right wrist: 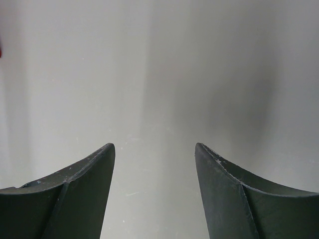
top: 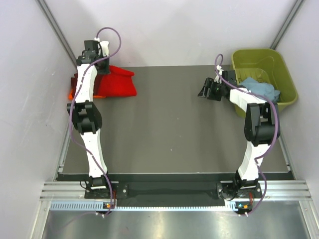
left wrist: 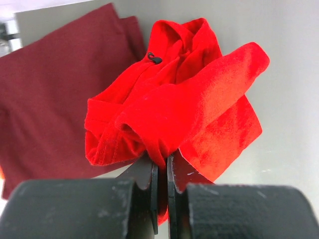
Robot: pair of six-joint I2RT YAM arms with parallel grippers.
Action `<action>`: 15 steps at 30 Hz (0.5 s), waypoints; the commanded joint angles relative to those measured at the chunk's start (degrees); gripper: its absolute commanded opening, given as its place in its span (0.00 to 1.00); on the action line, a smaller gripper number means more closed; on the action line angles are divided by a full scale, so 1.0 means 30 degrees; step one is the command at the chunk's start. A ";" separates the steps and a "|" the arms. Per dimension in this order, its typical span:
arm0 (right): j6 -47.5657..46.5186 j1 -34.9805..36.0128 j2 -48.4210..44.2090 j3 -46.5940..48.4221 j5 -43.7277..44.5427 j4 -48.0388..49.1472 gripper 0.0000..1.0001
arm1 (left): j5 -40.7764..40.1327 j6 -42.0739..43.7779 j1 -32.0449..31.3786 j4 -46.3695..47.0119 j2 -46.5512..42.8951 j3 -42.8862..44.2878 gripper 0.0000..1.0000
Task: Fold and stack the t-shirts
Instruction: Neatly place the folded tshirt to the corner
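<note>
My left gripper is shut on a fold of the bright red t-shirt, which bunches up just beyond the fingers. In the top view that gripper is at the far left of the table, over the red t-shirt. A dark maroon t-shirt lies flat to the left behind the red one. An orange t-shirt peeks out beside the left arm. A light blue t-shirt lies crumpled in the tub. My right gripper is open with nothing in it, over bare table.
The olive-green plastic tub stands at the far right corner, just right of the right gripper. White walls close in the table on the left, back and right. The dark table top stretches between the two arms.
</note>
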 commanded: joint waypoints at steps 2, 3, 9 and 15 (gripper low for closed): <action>-0.0220 -0.0016 -0.1271 -0.0157 0.0016 0.0650 0.66 | -0.1182 0.0640 0.0062 0.1439 -0.1190 0.1287 0.00; -0.0249 -0.0016 -0.1300 -0.0215 0.0016 0.0679 0.66 | -0.1270 0.0699 0.0062 0.1498 -0.1219 0.1376 0.00; -0.0161 -0.0016 -0.1301 -0.0245 -0.0013 0.0767 0.66 | -0.2207 0.0963 0.0062 0.1703 -0.1307 0.1494 0.00; -0.0074 0.0042 -0.1213 -0.0245 -0.0043 0.0825 0.66 | -0.3320 0.1285 0.0150 0.1909 -0.1337 0.1523 0.00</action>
